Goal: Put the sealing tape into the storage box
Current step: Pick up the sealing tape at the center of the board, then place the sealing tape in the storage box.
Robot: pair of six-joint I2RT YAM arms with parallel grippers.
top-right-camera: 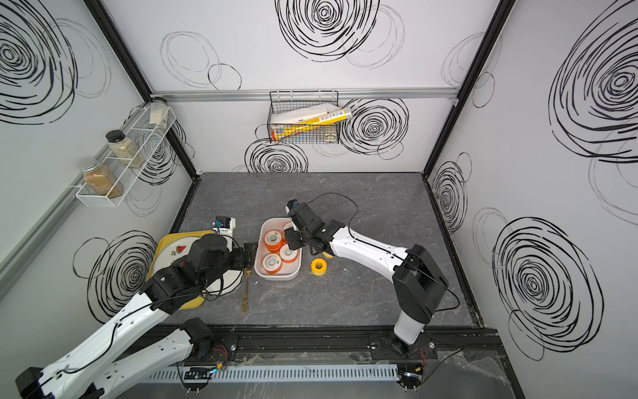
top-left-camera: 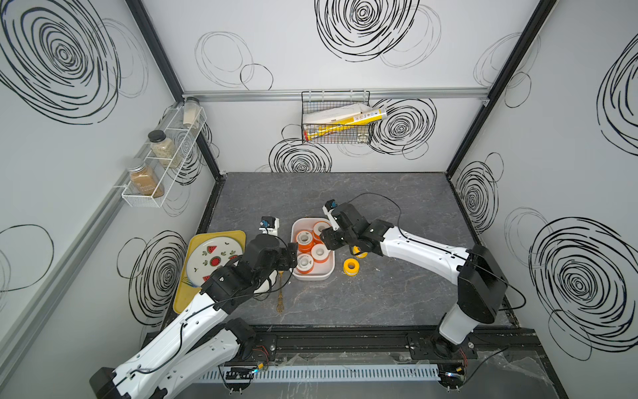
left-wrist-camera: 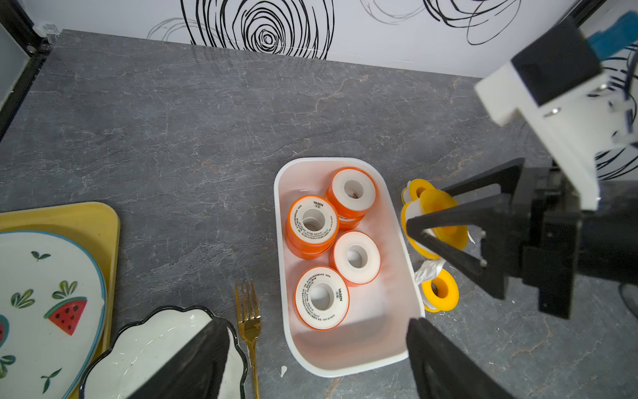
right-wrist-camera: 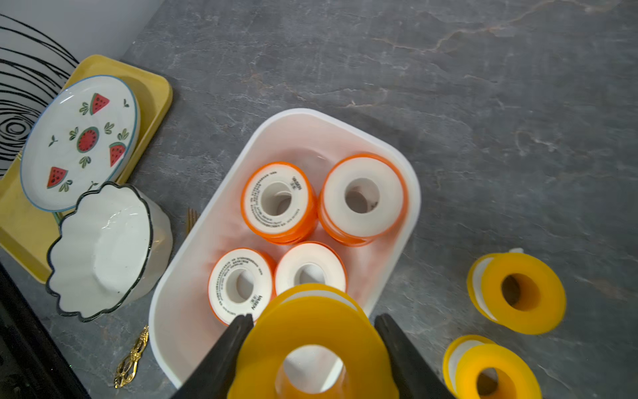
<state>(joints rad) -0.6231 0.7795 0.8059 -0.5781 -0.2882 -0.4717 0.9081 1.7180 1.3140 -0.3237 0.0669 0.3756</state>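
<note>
The storage box point(top-left-camera: 313, 277) point(top-right-camera: 276, 275) point(left-wrist-camera: 362, 335) point(right-wrist-camera: 310, 115) is a white tub in the middle of the table, with several orange-spooled rolls of sealing tape point(top-left-camera: 305, 238) point(left-wrist-camera: 312, 219) point(right-wrist-camera: 278, 198) lying in it. My right gripper point(top-left-camera: 328, 241) point(right-wrist-camera: 314, 317) is shut on a yellow-spooled roll point(right-wrist-camera: 310, 342) point(left-wrist-camera: 438, 210), held above the box's right rim. Two more yellow rolls point(top-left-camera: 352, 266) point(right-wrist-camera: 518, 293) point(right-wrist-camera: 490, 369) point(left-wrist-camera: 440, 290) lie on the table to the right of the box. My left gripper point(top-left-camera: 291, 255) point(left-wrist-camera: 316, 324) is open and empty at the box's left side.
A yellow tray point(top-left-camera: 238, 236) point(right-wrist-camera: 157, 86) holds a watermelon plate point(top-left-camera: 214, 255) at the left. Between tray and box sit a white scalloped dish point(left-wrist-camera: 155, 342) point(right-wrist-camera: 103, 248) and a gold fork point(top-left-camera: 280, 297) point(left-wrist-camera: 248, 321). A wire basket point(top-left-camera: 336, 117) hangs on the back wall and a spice rack point(top-left-camera: 162, 159) on the left wall.
</note>
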